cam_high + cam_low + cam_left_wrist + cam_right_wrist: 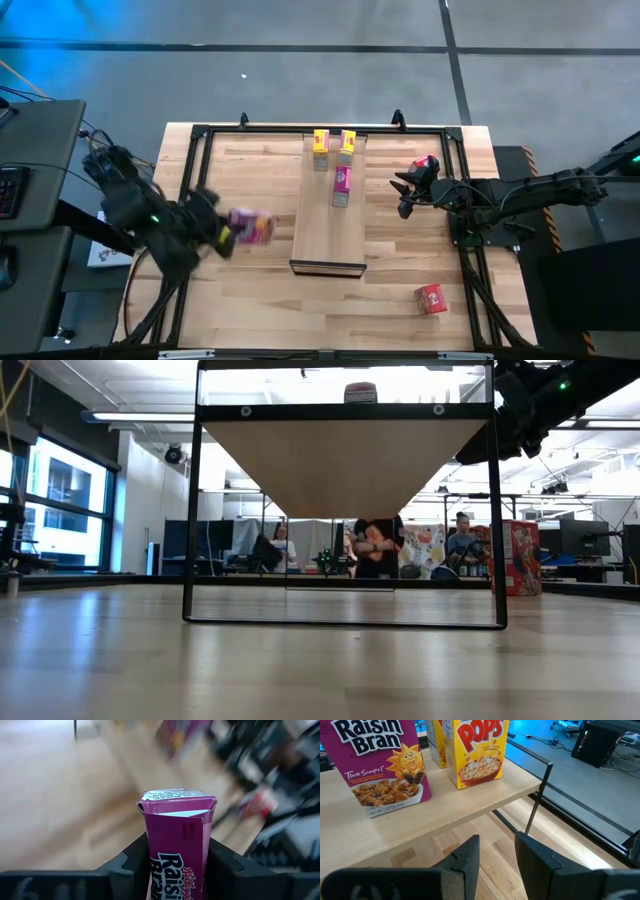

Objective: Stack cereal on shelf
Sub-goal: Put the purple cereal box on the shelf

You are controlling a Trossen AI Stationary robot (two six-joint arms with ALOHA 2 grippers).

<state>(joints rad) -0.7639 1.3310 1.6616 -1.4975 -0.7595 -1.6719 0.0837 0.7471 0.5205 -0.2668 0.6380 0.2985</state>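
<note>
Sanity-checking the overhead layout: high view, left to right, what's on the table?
Left gripper holding a pink box → shelf with two yellow boxes and a pink one → right gripper → red box.

Cereal boxes counted: two yellow (320, 140) (348, 141), two magenta (342, 180) (252, 226), two red (431, 298) (427, 164). One shelf (327, 235). Two end effectors (226, 237) (403, 192).

Two yellow boxes (333, 141) and one magenta box (342, 180) upright on shelf (327, 235); second magenta box (251, 226) clamped in left hand (226, 236); red box (431, 298) on desk (250, 300).
</note>
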